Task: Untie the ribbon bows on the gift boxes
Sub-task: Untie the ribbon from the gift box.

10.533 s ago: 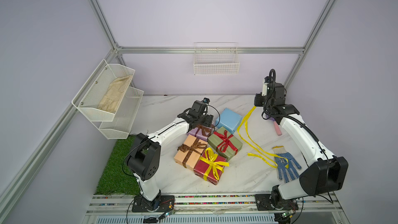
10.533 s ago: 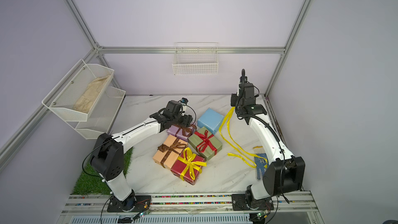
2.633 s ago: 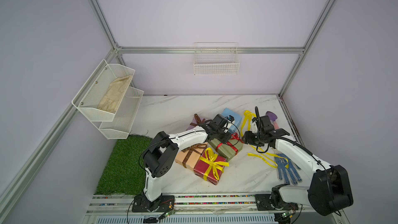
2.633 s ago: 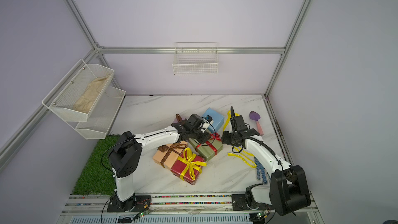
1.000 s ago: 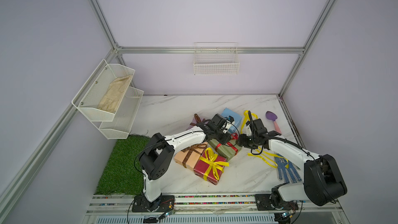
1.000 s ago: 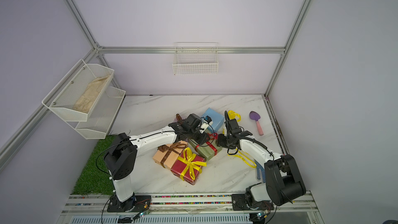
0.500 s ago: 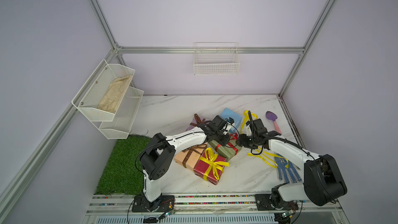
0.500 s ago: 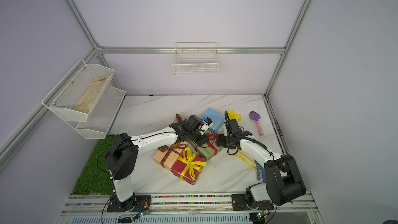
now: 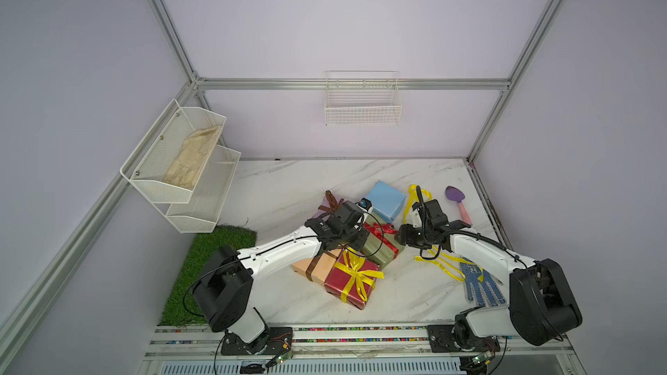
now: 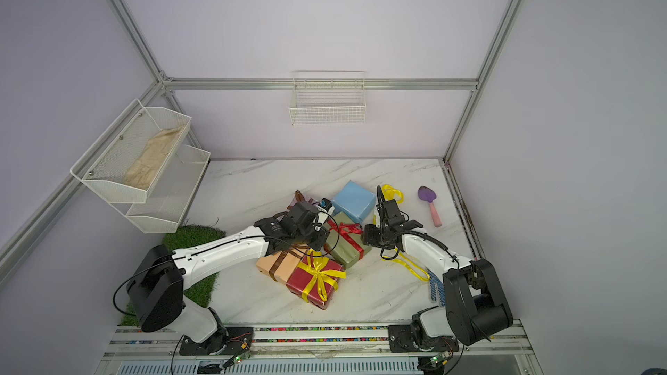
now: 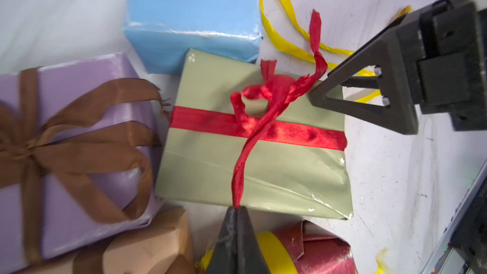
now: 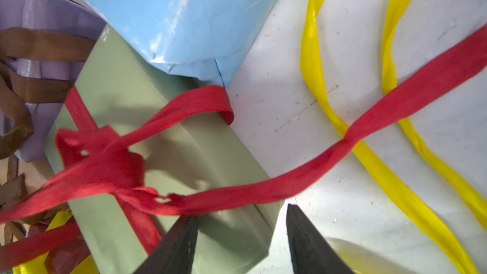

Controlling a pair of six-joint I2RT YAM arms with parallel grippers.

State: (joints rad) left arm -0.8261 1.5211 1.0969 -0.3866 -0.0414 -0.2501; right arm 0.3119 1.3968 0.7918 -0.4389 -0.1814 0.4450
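The olive green gift box carries a red ribbon whose bow is loosened, with one small loop left at the knot. My left gripper is shut on one red tail, which runs taut from the knot. My right gripper stands open at that box's corner, with the other red tail lying just beyond its fingertips. In both top views the grippers flank the green box. The lilac box, the peach box and the dark red box keep tied bows. The light blue box is bare.
A loose yellow ribbon trails under my right arm. A blue-dotted glove and a purple trowel lie at the right. A grass mat is at the left. Wire baskets hang on the left wall and the back wall.
My left gripper has closed onto the red ribbon's tail. The right arm has come down beside the green box and its jaws have opened.
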